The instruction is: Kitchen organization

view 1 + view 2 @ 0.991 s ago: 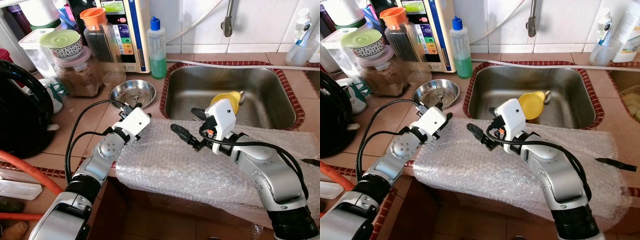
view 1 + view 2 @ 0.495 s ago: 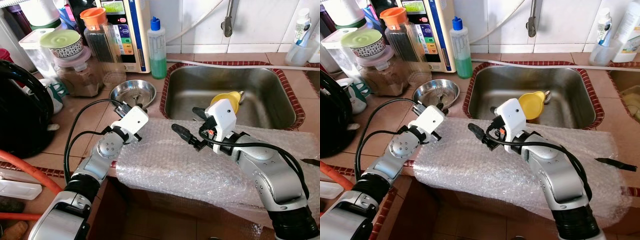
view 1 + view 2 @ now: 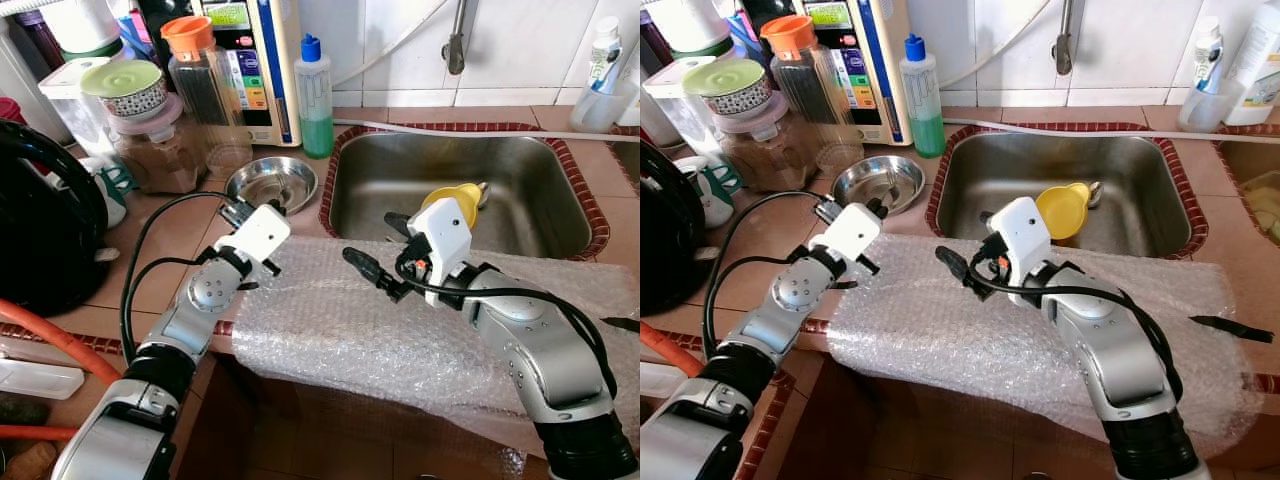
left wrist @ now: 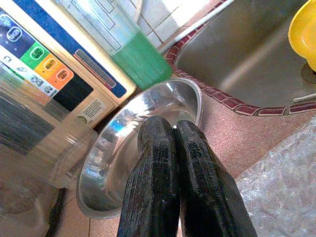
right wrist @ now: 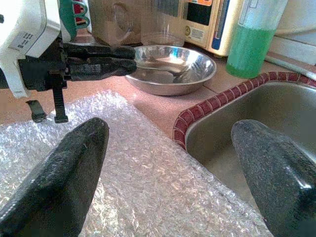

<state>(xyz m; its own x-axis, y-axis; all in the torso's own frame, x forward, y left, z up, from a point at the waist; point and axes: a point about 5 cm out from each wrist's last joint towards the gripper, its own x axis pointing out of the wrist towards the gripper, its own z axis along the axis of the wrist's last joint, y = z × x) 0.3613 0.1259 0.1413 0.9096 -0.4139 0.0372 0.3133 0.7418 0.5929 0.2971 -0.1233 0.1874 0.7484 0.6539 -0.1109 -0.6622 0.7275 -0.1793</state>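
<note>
Shiny round steel bowl (image 3: 270,183) on tiled counter, closed left end effector (image 4: 170,143) beside it

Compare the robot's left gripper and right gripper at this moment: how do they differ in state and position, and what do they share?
The left gripper has its fingers pressed together, while the right gripper is spread wide open. The left gripper sits at the near rim of the steel bowl on the counter, while the right gripper hangs over the bubble wrap at the sink edge. Both have black fingers, hold nothing and point toward the bowl.
</note>
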